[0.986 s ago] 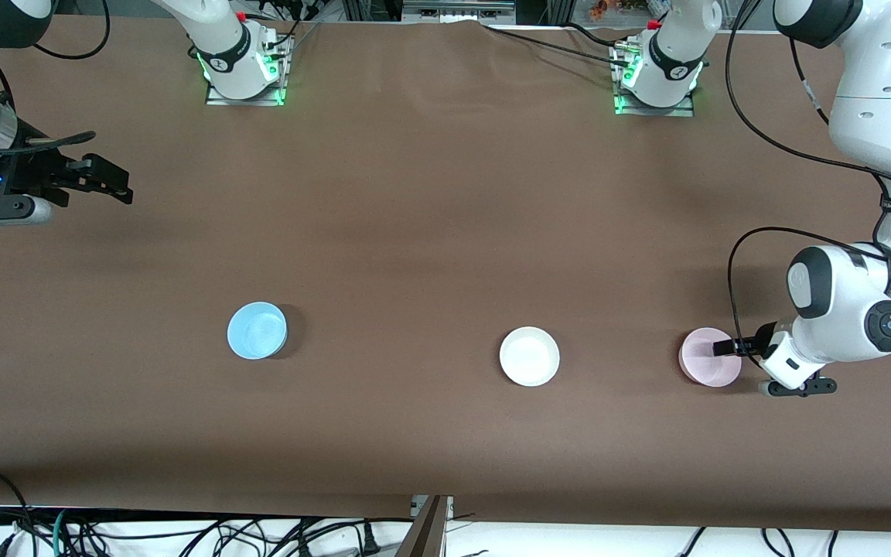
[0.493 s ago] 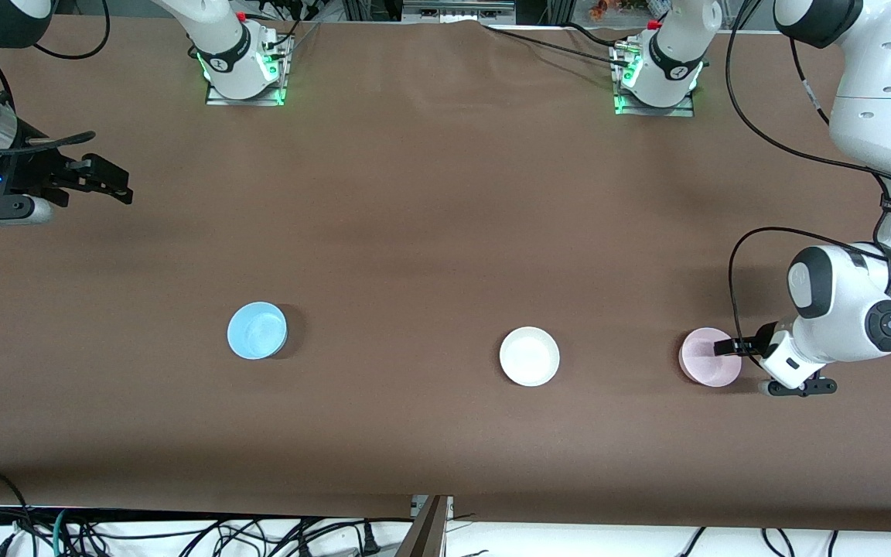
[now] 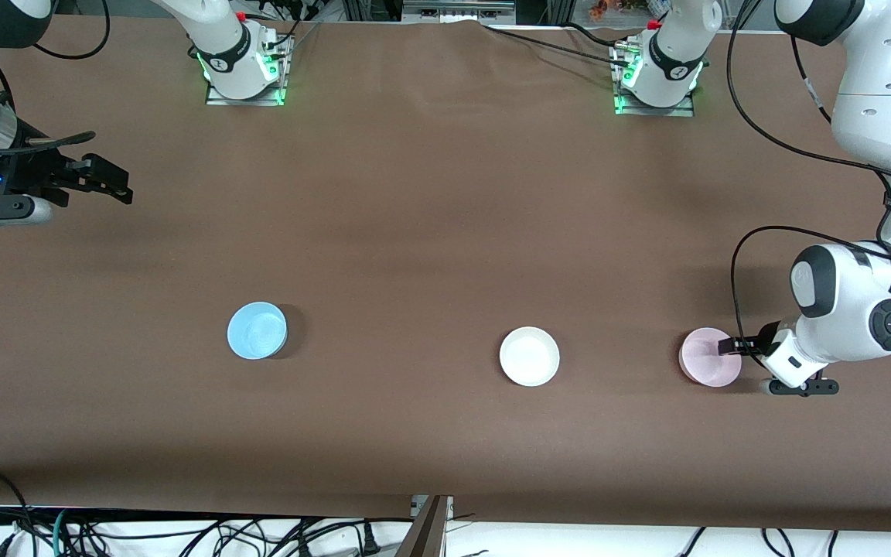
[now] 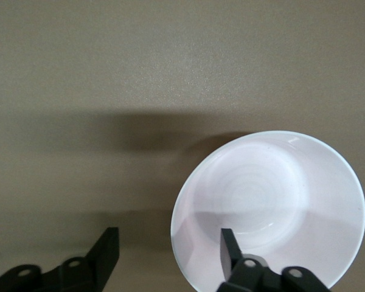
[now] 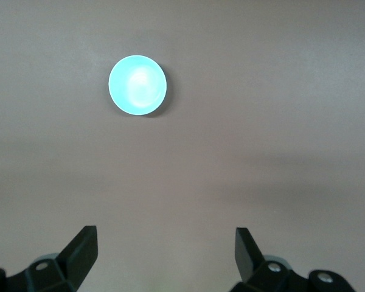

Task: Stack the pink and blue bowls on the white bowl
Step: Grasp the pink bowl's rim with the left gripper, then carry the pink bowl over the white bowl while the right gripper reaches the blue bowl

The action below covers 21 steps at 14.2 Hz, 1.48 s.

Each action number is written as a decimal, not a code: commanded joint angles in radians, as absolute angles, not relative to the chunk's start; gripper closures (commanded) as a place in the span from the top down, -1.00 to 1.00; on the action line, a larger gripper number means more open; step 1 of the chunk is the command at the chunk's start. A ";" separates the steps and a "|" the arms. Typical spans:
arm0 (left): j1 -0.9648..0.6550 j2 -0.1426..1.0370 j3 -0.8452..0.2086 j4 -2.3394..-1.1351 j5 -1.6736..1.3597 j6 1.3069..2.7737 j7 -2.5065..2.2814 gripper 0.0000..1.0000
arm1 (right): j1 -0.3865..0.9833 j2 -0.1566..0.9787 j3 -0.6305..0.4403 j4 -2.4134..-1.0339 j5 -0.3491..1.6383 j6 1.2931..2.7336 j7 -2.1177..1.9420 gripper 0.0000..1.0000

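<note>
The left gripper straddles the pink bowl's rim, one finger inside, one outside, jaws apart, not yet pinching. Gripping the pink bowl looks like the step in hand; next it needs closing, lifting, and carrying to the white bowl. The blue bowl sits toward the right arm's end. The right gripper waits open.

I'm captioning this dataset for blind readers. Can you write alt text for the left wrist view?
The left end effector straddles the rim of the pink bowl, one finger inside the bowl and the other outside on the brown table, with a gap still between them.
</note>
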State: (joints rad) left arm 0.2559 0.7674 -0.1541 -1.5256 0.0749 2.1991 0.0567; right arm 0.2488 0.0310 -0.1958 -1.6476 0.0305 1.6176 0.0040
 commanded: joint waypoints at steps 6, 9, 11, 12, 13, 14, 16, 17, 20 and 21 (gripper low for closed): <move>0.247 0.744 -0.160 -1.546 0.094 2.189 -0.003 -0.83 | 0.247 0.047 -0.193 -1.626 0.044 1.626 0.003 0.99; 0.238 0.741 -0.166 -1.546 0.095 2.184 -0.070 -1.00 | 0.249 0.048 -0.193 -1.618 0.044 1.635 0.002 0.99; 0.215 0.704 -0.178 -1.537 0.095 2.111 -0.128 -1.00 | 0.253 0.058 -0.192 -1.612 0.046 1.635 0.008 0.99; 0.184 0.681 -0.179 -1.526 0.094 2.056 -0.177 -1.00 | 0.256 0.061 -0.189 -1.612 0.048 1.632 0.011 0.99; 0.154 0.660 -0.181 -1.517 0.083 2.025 -0.243 -1.00 | 0.256 0.061 -0.189 -1.612 0.057 1.632 0.014 0.99; 0.132 0.637 -0.193 -1.516 0.080 2.007 -0.318 -1.00 | 0.256 0.063 -0.189 -1.612 0.080 1.634 0.018 0.99; 0.124 0.615 -0.271 -1.516 0.078 1.999 -0.452 -1.00 | 0.250 0.074 -0.189 -1.614 0.089 1.635 0.005 0.99; 0.121 0.615 -0.306 -1.514 0.080 1.996 -0.533 -1.00 | 0.249 0.077 -0.190 -1.612 0.090 1.637 0.005 0.99; 0.031 0.629 -0.356 -1.502 0.095 1.999 -0.789 -1.00 | 0.247 0.123 -0.190 -1.612 0.078 1.643 0.003 0.99; -0.018 0.647 -0.351 -1.484 0.095 2.000 -0.845 -1.00 | 0.244 0.130 -0.190 -1.612 0.077 1.644 0.002 0.99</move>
State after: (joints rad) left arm 0.0594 0.6261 -0.3568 -1.5056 0.0747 2.0033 -0.7184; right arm 0.2523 0.0951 -0.1915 -1.6358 0.0734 1.6438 0.0041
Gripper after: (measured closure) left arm 0.969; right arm 0.000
